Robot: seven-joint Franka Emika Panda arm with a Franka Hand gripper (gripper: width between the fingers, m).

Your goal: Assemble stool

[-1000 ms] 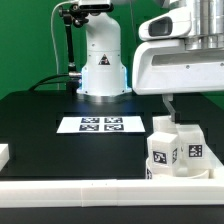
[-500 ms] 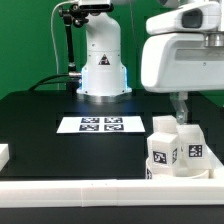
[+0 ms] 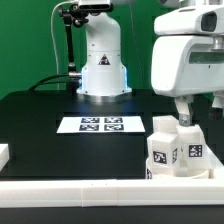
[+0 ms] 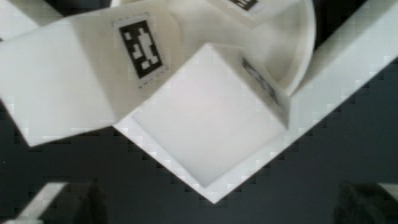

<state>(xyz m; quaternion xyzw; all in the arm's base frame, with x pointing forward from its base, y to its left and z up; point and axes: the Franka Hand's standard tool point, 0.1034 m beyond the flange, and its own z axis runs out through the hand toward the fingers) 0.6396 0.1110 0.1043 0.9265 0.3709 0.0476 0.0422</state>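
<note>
One black table (image 3: 40, 135) filled most of the exterior view, with the arm's white base (image 3: 101, 62) standing at its far side and a long white border rail (image 3: 90, 197) running along the near edge. Above the exterior view's right, the arm's bulky white wrist housing (image 3: 190, 62) hung over the table, and below it the gripper (image 3: 192, 112) reached down just behind the cluster of white parts. Only one grey finger (image 3: 184, 111) showed clearly there; the other was cut off by the frame edge. In the wrist view the two fingertips appeared as blurred shapes at opposite corners, standing wide apart with nothing between them, so the claw was open and held nothing.

The stool parts (image 3: 176, 148) sat bunched together at the exterior view's right, near the front rail: chunky white block legs standing upright and touching one another, with black-and-white tags on their near faces. The round white seat lay under them. In the wrist view one leg (image 4: 199, 125) showed a bare square face turned corner-on like a diamond, directly under the open claw, with another tagged block (image 4: 107, 70) pressed against it.

Lying flat near the table's middle was the marker board (image 3: 100, 124), well apart from the legs. A small white block (image 3: 4, 153) rested at the exterior view's left edge.
</note>
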